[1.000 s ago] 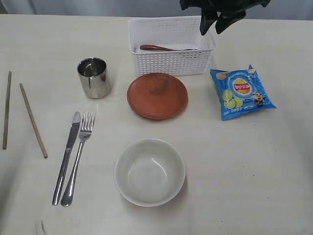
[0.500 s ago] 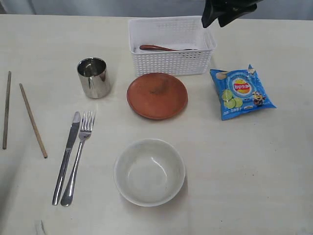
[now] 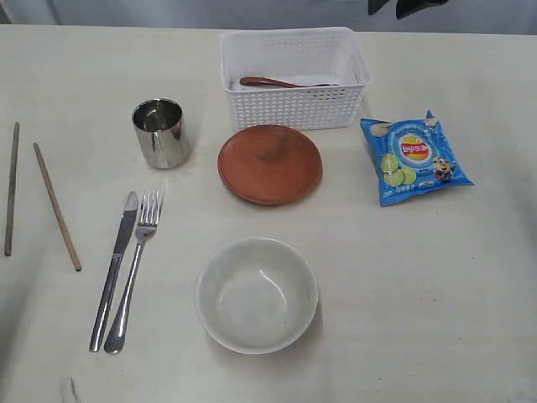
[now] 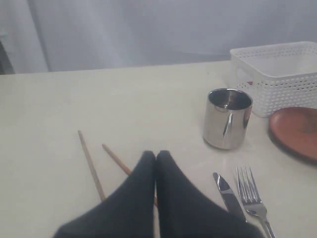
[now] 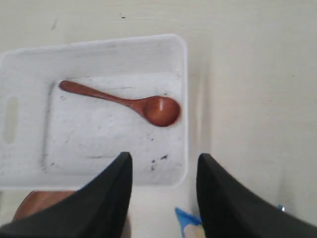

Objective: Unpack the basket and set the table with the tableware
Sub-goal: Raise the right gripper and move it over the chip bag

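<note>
The wooden spoon (image 5: 130, 102) lies alone inside the basket (image 3: 289, 111), untouched. The right tool (image 5: 164, 158), jaws apart and empty, has lifted from the basket's right end and now hangs high over it. The plate (image 3: 270, 164), cup (image 3: 159, 133) and bowl (image 3: 256, 294) stand on the surface (image 3: 419, 277) outside the basket. The left tool (image 4: 156, 156), jaws together, holds nothing. Judgement: only the spoon remains to unpack.

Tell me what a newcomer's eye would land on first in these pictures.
The bright blue chip bag stands out at the right of the exterior view, near the white basket. One dark wooden spoon lies alone in that basket, with the right tool open above it. Nearer the camera, a brown plate and a pale bowl sit in line.
</note>
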Robot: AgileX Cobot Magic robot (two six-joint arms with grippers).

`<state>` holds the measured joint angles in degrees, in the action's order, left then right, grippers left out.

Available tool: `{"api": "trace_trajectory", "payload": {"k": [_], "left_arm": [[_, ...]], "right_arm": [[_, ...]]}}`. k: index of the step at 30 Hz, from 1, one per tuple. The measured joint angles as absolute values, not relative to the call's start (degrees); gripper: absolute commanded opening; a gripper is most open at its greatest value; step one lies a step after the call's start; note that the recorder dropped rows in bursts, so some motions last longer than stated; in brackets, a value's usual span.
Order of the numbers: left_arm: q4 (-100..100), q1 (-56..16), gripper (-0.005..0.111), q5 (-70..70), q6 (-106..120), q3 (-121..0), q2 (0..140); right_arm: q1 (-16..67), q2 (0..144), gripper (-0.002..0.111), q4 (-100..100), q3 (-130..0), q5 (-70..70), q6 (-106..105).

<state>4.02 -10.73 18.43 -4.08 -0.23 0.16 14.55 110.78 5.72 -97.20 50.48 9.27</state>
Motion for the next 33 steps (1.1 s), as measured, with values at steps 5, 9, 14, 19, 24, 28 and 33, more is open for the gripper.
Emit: {"api": "trace_trajectory", "payload": {"k": [5,9,14,19,24,28,33], "left_arm": [[4.0,-10.7,0.000,18.4,-4.1,-0.2,0.2],[4.0,-10.7,0.000,18.4,-4.1,-0.2,0.2],[4.0,-10.7,0.000,18.4,-4.1,-0.2,0.2],[4.0,-10.7,0.000,18.4,-4.1,-0.2,0.2],[4.0,-10.7,0.000,18.4,-4.1,-0.2,0.2],[4.0,-10.7,0.000,18.4,-4.1,-0.2,0.2],[4.0,-10.7,0.000,18.4,-4.1,-0.2,0.2]], "right_arm": [[13.2,121.7,0.052,5.3,-106.3,52.9,9.4],[13.2,128.7,0.052,7.7,-113.0,54.2,9.0],[13.2,134.8,0.052,9.0,-119.3,55.7,8.9],[13.2,137.8,0.052,8.4,-122.4,57.7,9.3],[13.2,136.5,0.051,0.4,-124.7,66.7,7.7],[11.0,132.6,0.049,-0.5,-122.9,68.9,5.9],[4.5,122.9,0.049,5.7,-112.0,69.4,1.8]]}}
